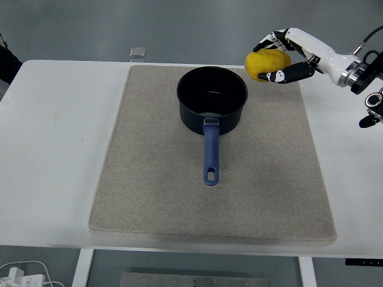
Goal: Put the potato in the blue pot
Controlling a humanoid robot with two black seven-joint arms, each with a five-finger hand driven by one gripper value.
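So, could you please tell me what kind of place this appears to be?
Probably a robot test lab, not a kitchen: a plain white table on bare grey flooring, a beige felt mat as workspace, and loose white cables below.

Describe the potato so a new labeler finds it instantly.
Start at the beige mat on the white table; the blue pot stands at its far middle. Just right of the pot's rim, the right hand holds the potato in the air. It is the only yellow, rounded lump in the scene.
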